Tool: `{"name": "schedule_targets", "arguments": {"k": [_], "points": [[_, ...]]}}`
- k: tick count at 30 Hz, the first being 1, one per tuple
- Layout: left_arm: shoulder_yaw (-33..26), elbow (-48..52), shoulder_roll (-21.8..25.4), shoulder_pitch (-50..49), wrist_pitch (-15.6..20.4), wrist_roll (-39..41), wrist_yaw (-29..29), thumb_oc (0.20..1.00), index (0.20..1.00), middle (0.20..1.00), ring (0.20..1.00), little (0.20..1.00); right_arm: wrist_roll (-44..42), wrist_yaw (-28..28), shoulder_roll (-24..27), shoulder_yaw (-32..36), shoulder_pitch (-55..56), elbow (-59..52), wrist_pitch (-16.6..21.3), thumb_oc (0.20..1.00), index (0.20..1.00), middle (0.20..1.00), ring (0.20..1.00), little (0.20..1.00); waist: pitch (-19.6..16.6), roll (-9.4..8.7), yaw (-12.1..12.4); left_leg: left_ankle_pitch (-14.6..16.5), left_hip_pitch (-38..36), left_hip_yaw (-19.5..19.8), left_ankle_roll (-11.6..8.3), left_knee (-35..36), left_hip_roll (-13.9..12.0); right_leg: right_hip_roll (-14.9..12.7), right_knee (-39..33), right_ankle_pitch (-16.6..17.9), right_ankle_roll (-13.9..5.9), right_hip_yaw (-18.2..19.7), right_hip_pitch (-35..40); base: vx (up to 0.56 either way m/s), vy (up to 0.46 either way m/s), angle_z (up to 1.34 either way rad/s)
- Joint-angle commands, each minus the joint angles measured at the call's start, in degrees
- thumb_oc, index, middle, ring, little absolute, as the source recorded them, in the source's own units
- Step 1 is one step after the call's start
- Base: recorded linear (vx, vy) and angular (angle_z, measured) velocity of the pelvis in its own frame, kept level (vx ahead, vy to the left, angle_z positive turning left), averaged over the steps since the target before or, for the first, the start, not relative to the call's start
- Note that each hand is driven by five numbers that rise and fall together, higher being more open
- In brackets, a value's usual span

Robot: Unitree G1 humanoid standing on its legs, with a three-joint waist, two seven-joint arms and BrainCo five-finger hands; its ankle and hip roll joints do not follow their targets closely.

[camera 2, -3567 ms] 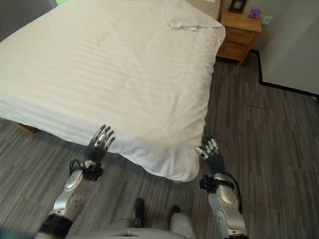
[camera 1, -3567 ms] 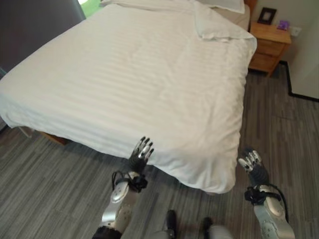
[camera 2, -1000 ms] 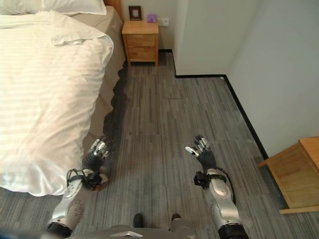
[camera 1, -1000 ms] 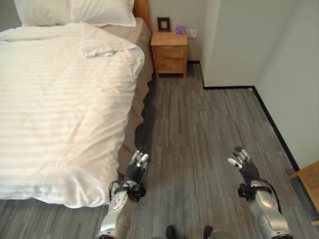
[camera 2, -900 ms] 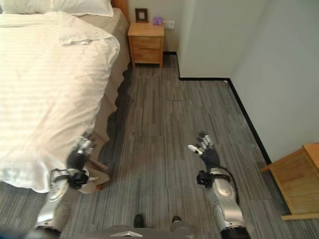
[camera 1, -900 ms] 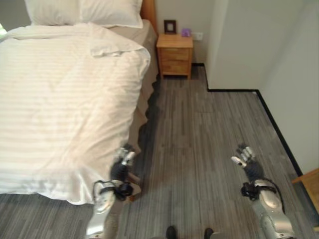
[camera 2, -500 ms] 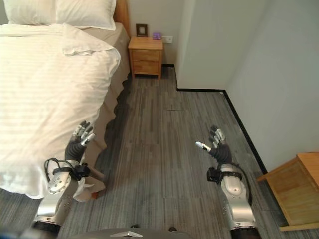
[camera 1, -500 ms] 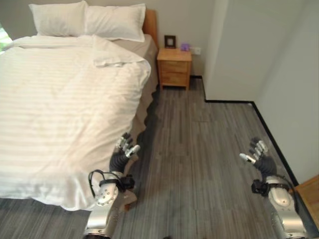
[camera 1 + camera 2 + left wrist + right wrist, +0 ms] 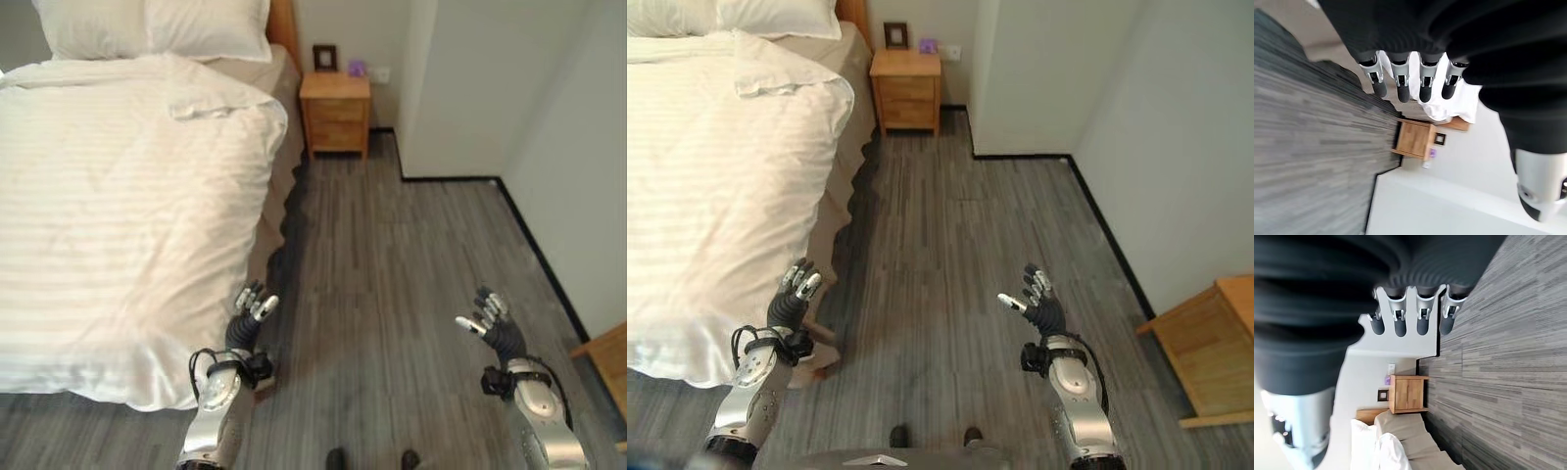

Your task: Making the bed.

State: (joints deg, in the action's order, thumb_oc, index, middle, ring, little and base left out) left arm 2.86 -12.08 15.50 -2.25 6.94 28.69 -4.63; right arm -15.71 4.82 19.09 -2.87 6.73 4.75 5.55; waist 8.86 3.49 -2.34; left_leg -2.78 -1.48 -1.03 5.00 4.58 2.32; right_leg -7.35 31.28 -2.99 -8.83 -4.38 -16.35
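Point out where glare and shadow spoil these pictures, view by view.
Left eye view: the white striped duvet is washed out by glare; dark shadow lies on the grey plank floor beside the bed. Right wrist view: the dark ribbed cover of the right robot hand is blurred.

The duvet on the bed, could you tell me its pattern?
White duvet with faint stripes; left eye view.

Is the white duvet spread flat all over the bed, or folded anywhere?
Mostly spread flat. The duvet covers the bed, but its top corner by the pillows is folded back.
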Motion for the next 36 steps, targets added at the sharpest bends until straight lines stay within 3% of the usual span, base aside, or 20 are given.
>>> {"name": "schedule_targets", "arguments": {"k": [1,3,7,10,13,14,15,17,19,23,24,25,27,28,30,31,33,34,35,36], "points": [[-2.4,2.4,2.9,2.4,3.9,-0.6,-1.0,1.0,1.0,1.0,1.0,1.0,1.1,0.5,-1.3,-0.2,-3.5,-1.4,3.6,1.0,1.0,1.0,1.0,1.0,1.3,-1.91,-1.1,9.2,-8.9,1.7,-0.18,-1.0,0.0,-0.7,-4.3,8.4,0.02,-0.6,-2.6,0.26,0.026,-0.01],[-2.3,2.9,3.1,2.9,4.1,-0.8,-1.0,1.0,1.0,1.0,1.0,1.0,0.7,0.2,-1.4,-0.2,-3.5,-1.3,3.7,1.0,1.0,1.0,1.0,1.0,1.3,-1.9,-2.3,9.8,-11.1,2.2,-0.83,-0.2,-0.2,0.0,-8.5,8.0,0.09,-1.4,-4.3,0.48,-0.027,0.08],[-1.5,1.9,3.2,5.7,5.1,-0.2,-1.0,1.0,1.0,1.0,1.0,1.0,-0.1,-0.3,-0.9,-1.8,-4.0,-0.4,3.9,1.0,1.0,1.0,1.0,1.0,1.3,-2.18,-6.4,12.5,-17.9,5.4,-4.19,0.4,-2.6,4.9,-32.0,12.9,-1.5,-2.9,-5.2,0.55,-0.129,0.3],[-0.3,2.0,2.5,6.3,5.4,-0.2,-1.4,1.0,1.0,1.0,1.0,1.0,0.4,-0.7,-0.2,-2.0,-3.5,-1.5,3.5,1.0,1.0,1.0,1.0,1.0,0.5,-2.58,-7.6,11.9,-20.3,6.7,-5.82,-1.3,-4.1,5.3,-34.5,15.3,-1.67,-4.5,-5.3,0.59,-0.198,0.43],[0.7,2.4,1.2,5.0,5.1,0.8,-0.1,1.0,1.0,1.0,1.0,1.0,-0.6,-0.9,0.6,-2.2,-3.3,-1.9,3.8,1.0,1.0,1.0,1.0,1.0,-0.1,-0.88,-7.5,0.0,-17.5,5.5,-10.7,-14.6,-6.3,6.0,-30.5,13.8,1.42,-6.8,-1.3,0.6,-0.195,0.58],[0.8,2.4,0.7,4.2,5.0,1.2,0.2,1.0,1.0,1.0,1.0,1.0,-1.2,-0.8,1.0,-2.4,-3.2,-1.7,4.2,1.0,1.0,1.0,1.0,1.0,-0.3,-1.21,-7.6,-7.7,-13.3,5.4,-12.79,-26.1,-6.1,6.2,-30.1,12.7,3.06,-6.6,0.7,0.59,-0.318,0.39],[0.9,2.8,0.8,3.9,4.5,2.1,0.3,1.0,1.0,1.0,1.0,1.0,-1.8,-1.1,1.6,-2.4,-3.5,-2.0,4.1,1.0,1.0,1.0,1.0,1.0,0.0,-2.23,-6.8,-11.4,-8.2,3.4,-13.38,-35.3,-6.3,6.0,-30.4,11.3,4.48,-6.8,3.8,0.72,-0.48,0.23],[0.2,4.7,1.2,3.3,4.1,3.8,1.5,1.0,1.0,1.0,1.0,1.0,-4.4,-1.4,1.8,-2.7,-4.1,-1.9,4.5,1.0,1.0,1.0,1.0,1.0,1.6,-4.75,-4.2,-11.5,-0.7,-2.3,-12.1,-51.2,-7.9,6.5,-32.4,8.3,7.72,-6.8,11.2,0.84,-0.541,-0.04],[-0.2,5.1,1.2,2.3,3.9,4.0,1.8,1.0,1.0,1.0,1.0,1.0,-3.4,-0.4,2.9,-2.8,-5.5,-0.2,3.6,1.0,1.0,1.0,1.0,1.0,3.7,-6.87,1.4,-4.1,14.5,-4.9,-9.66,-58.9,-5.7,6.4,-35.8,4.5,8.32,-3.6,20.5,0.76,-0.3,-0.5],[-0.4,4.7,0.9,1.0,4.2,4.8,2.8,1.0,1.0,1.0,1.0,1.0,-3.5,-1.6,3.1,-3.2,-6.6,-1.7,3.8,1.0,1.0,1.0,1.0,1.0,2.9,-6.66,4.7,-3.5,20.7,-4.5,-8.4,-42.0,-4.6,6.0,-36.3,1.5,7.28,-1.6,25.5,0.63,-0.009,-0.68],[-0.4,4.5,1.0,0.4,4.2,4.3,3.1,1.0,1.0,1.0,1.0,1.0,-3.5,-2.0,3.1,-3.3,-6.9,-2.2,4.1,1.0,1.0,1.0,1.0,1.0,2.1,-5.91,5.7,-4.2,21.3,-5.3,-8.35,-32.2,-5.1,6.3,-36.3,-0.2,6.69,-1.6,27.6,1.15,0.12,-0.34],[-0.4,4.2,0.9,-0.9,4.3,4.2,3.4,1.0,1.0,1.0,1.0,1.0,-2.9,-2.8,3.0,-4.5,-6.7,-2.2,4.2,1.0,1.0,1.0,1.0,1.0,0.5,-4.6,7.6,-7.2,19.1,-5.6,-8.57,-11.4,-4.1,6.4,-36.3,-2.3,5.51,-1.0,31.1,0.89,0.113,-0.32],[-0.6,4.3,0.4,-1.6,4.3,4.3,3.5,1.0,1.0,1.0,1.0,1.0,-2.3,-3.3,2.9,-4.9,-6.4,-2.5,4.3,1.0,1.0,1.0,1.0,1.0,-0.4,-4.56,8.1,-9.1,17.5,-5.7,-8.37,-3.6,-2.8,6.3,-36.3,-3.7,4.93,-0.8,33.1,0.85,0.103,-0.55],[-1.1,4.1,0.1,-1.7,4.4,3.6,3.5,1.0,1.0,1.0,1.0,1.0,0.6,-3.6,3.4,-5.0,-6.6,-2.0,4.0,1.0,1.0,1.0,1.0,1.0,-2.3,-4.13,8.5,-8.5,21.7,-11.4,-9.47,0.4,-5.0,5.5,-36.3,-5.3,3.91,-1.6,37.5,0.84,0.091,-0.27],[-1.4,4.7,0.5,-1.7,4.3,3.3,3.7,1.0,1.0,1.0,1.0,1.0,2.0,-3.9,3.4,-5.2,-6.7,-2.1,3.4,1.0,1.0,1.0,1.0,1.0,-3.0,-4.58,8.9,-9.6,20.5,-15.1,-9.35,0.4,-5.1,4.9,-36.3,-4.6,3.53,-1.1,39.5,0.74,0.079,0.15],[-2.7,5.8,0.6,-1.9,4.1,5.6,5.3,1.0,1.0,1.0,1.0,1.0,2.0,-4.9,2.8,-5.3,-7.1,-3.3,3.1,1.0,1.0,1.0,1.0,1.0,-4.1,-4.89,8.4,-10.5,17.4,-18.8,-7.75,-0.1,-4.5,4.2,-35.5,-4.3,2.73,-0.9,41.1,0.89,0.112,0.31],[-2.9,5.6,-0.4,-1.5,4.9,8.4,6.5,1.0,1.0,1.0,1.0,1.0,2.2,-5.6,1.3,-6.6,-6.6,-3.5,3.1,1.0,1.0,1.0,1.0,1.0,-5.7,-6.95,9.6,-10.6,16.2,-21.0,-4.78,-1.9,-2.8,0.2,-26.1,2.4,-0.26,-2.6,39.8,0.81,0.152,0.49],[-2.6,6.2,-0.6,-1.3,4.9,8.5,6.8,1.0,1.0,1.0,1.0,1.0,2.6,-5.9,0.8,-6.5,-6.2,-3.5,3.3,1.0,1.0,1.0,1.0,1.0,-6.4,-9.0,10.6,-6.7,16.2,-19.7,-2.81,-5.0,0.4,-3.0,-13.9,10.4,-3.79,-3.0,37.2,0.8,0.233,0.21],[-2.3,6.9,-0.6,-0.9,4.8,9.0,7.0,1.0,1.0,1.0,1.0,1.0,3.0,-6.2,0.3,-6.9,-5.7,-3.6,3.4,1.0,1.0,1.0,1.0,1.0,-6.1,-9.14,10.6,-3.6,14.9,-18.2,-1.39,-7.6,1.5,-4.4,-3.1,20.0,-4.38,-2.3,34.2,0.88,0.301,0.07],[-3.1,8.2,-0.3,-0.2,5.2,11.1,7.2,1.0,1.0,1.0,1.0,1.0,1.7,-6.0,-0.8,-7.3,-6.3,-3.7,3.5,1.0,1.0,1.0,1.0,1.0,-5.1,-8.44,10.1,-0.1,12.0,-17.2,-0.16,-9.2,1.5,-5.6,3.5,22.8,-3.68,-1.4,29.8,0.59,0.203,0.12]]}}
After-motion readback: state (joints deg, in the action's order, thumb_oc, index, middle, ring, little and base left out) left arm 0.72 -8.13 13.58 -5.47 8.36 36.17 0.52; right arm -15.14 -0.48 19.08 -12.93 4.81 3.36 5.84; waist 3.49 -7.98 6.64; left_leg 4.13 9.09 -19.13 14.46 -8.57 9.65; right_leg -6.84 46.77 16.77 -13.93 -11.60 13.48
